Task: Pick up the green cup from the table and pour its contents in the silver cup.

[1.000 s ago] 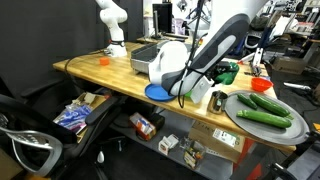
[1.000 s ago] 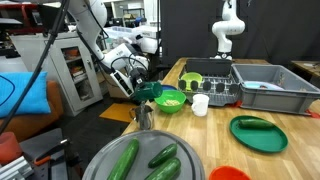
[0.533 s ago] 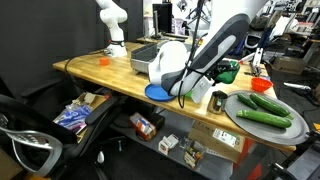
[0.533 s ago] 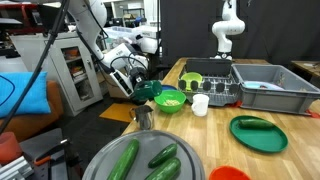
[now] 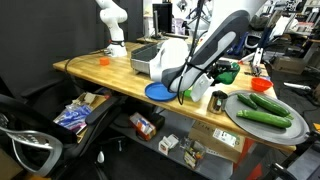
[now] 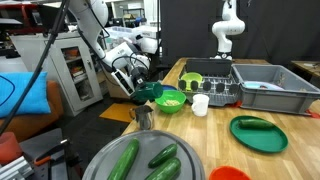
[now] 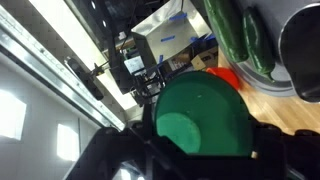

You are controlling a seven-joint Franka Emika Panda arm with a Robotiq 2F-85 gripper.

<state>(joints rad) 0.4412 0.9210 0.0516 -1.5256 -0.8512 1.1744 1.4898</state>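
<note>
Gripper (image 6: 144, 90): closed on the green cup (image 6: 151, 92). In the wrist view the cup sits between the gripper's dark sides, so the hold looks firm enough to tip it.
Green cup position: lifted clear of the table (image 6: 215, 122) at the near corner, just above the silver cup (image 6: 143, 116).
Green cup attitude: tilted off upright in an exterior view. The wrist view shows a round face of the green cup (image 7: 205, 120); whether that is the mouth or the base cannot be told. No contents can be made out.
Silver cup: upright on the table, beneath the green cup and apart from it, placed to catch what leaves the lip.
Step in hand: judged to be the pour itself, since the pickup is done.
Neighbours: a lime bowl (image 6: 170, 100) is just beside the silver cup and a white cup (image 6: 200, 104) stands further in. A plate of cucumbers (image 6: 98, 162) is close by and a grey dish rack (image 6: 265, 88) is well apart.
Risk: the silver cup's mouth is narrow and the bowl stands close. A lip that drifts sideways would likely spill onto the table or into the bowl.
Next requirement: judged to be more tilt, with the lip held centred over the silver cup.
</note>
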